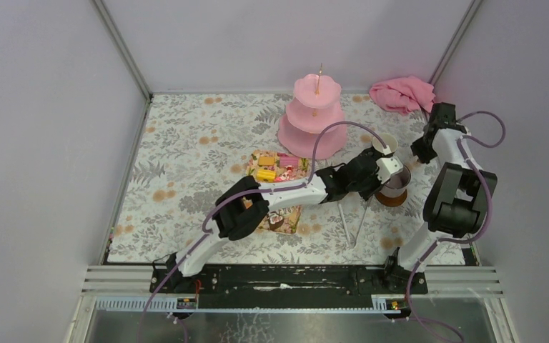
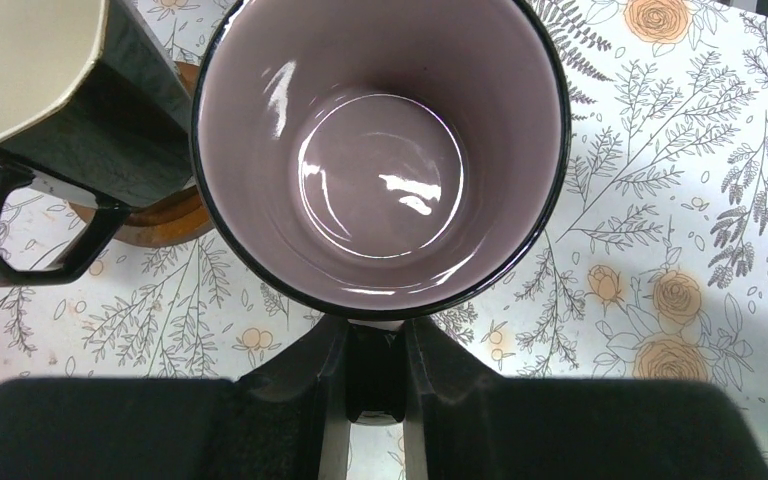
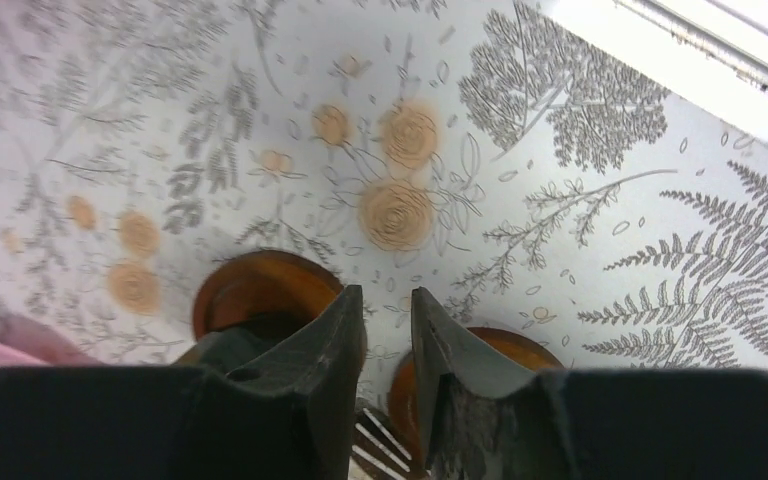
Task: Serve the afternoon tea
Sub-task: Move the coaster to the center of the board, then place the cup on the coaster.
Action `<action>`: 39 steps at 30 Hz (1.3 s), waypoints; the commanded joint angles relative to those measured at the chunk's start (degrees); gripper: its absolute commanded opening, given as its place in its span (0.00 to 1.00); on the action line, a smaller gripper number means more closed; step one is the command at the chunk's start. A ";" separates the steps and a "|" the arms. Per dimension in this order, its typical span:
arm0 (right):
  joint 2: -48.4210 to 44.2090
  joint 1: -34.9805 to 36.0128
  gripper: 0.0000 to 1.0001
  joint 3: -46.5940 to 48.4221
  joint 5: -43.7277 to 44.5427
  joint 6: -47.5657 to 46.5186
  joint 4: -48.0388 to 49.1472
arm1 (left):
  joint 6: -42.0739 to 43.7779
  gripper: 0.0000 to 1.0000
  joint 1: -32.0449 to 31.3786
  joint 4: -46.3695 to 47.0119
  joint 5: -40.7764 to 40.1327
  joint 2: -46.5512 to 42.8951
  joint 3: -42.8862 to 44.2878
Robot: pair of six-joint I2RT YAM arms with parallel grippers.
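My left gripper (image 2: 375,325) is shut on the handle of the grey mug (image 2: 380,150), which is empty and seen from above. In the top view that gripper (image 1: 386,171) and the grey mug (image 1: 395,183) are right of centre. The black mug (image 2: 70,110), cream inside, stands on a brown coaster (image 2: 165,218) just beside it. My right gripper (image 3: 388,300) is open with nothing between its fingers, above two brown coasters (image 3: 255,285), and in the top view the right gripper (image 1: 420,151) is at the far right. Toy cakes (image 1: 275,168) lie left of the mugs. The pink stand (image 1: 313,118) is at the back.
The cakes sit on a floral rectangular tray (image 1: 286,214), partly under my left arm. A pink cloth (image 1: 402,93) lies in the back right corner. Two thin metal rods (image 1: 354,218) lie in front of the mugs. Walls close in on three sides.
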 commanded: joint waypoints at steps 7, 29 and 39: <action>-7.15 0.28 0.36 2.82 1.19 0.45 0.06 | -0.06 0.00 -0.65 -2.18 -0.01 4.65 10.27; -19.88 1.44 0.37 -6.61 -1.89 -1.67 6.96 | -0.18 0.00 -1.71 -4.21 -3.06 11.06 18.94; -21.12 1.53 0.37 -7.26 -2.22 -1.53 7.41 | 0.11 0.00 -2.08 -4.02 -5.46 10.81 18.02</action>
